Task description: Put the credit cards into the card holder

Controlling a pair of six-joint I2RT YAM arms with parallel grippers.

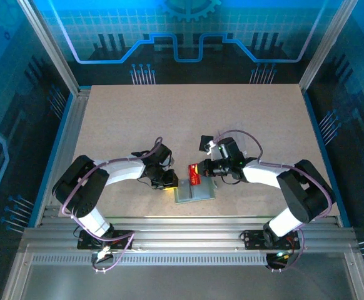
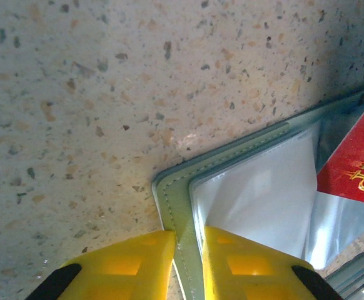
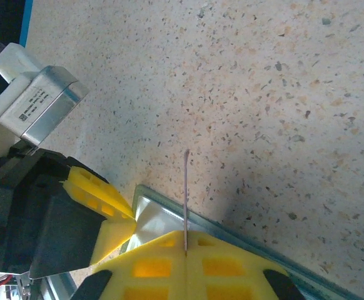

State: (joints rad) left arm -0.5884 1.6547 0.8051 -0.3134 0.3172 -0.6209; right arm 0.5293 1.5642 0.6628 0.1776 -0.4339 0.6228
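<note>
Top external: high behind both arm bases, looking down, far off, whole table [image 1: 138, 119] in frame. Wrist cameras: close behind own fingertips [image 2: 138, 256], facing past them onto the tabletop; both share the card holder [image 2: 174, 209] corner and red card [image 2: 357, 162] just ahead of the tips.

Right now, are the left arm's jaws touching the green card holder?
Touching. Left wrist view: both yellow jaws pinch the stitched edge of the card holder.

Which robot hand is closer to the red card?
Right. The right fingers pinch the red card, holding it on edge over the card holder. The left fingers grip the holder's edge, beside the card without touching it.
</note>
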